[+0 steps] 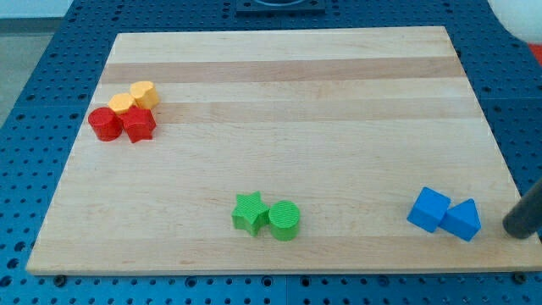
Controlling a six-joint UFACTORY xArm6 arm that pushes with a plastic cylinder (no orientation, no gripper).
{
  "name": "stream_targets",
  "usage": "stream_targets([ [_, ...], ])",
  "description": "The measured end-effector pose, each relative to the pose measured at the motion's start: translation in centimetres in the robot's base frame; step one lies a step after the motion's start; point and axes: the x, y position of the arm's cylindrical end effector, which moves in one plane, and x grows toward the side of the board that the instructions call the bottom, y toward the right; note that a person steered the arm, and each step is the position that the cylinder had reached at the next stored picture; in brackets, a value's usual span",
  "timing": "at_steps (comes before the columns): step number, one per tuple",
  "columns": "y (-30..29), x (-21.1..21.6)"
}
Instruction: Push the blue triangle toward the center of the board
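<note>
A pale wooden board [288, 93] lies on a blue pegboard table [42, 102]. The dark rod's end, my tip [514, 229], holds nothing and rests at the board's edge, just beside the blue triangular block [462, 219], at its 3 o'clock. A blue cube [428, 209] touches the triangle at 9 o'clock. Green star [250, 212] and green cylinder [284, 221] sit at the board's 6 o'clock; red [123, 124] and yellow [134, 98] blocks cluster at 10 o'clock.

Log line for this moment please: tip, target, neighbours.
tip: my tip at board's right edge, just right of blue triangle | contact: cannot tell | blue cube touching triangle's left | push: not begun
</note>
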Motion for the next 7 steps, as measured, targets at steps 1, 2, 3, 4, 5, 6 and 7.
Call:
stream_targets([
  [1, -0.1, 0.1],
  [2, -3.4, 0.2],
  [3, -4.5, 0.2],
  [4, -5.8, -0.7],
  [5, -6.0, -1.2],
  [6, -8.2, -1.2],
  [7, -11.0, -1.4],
])
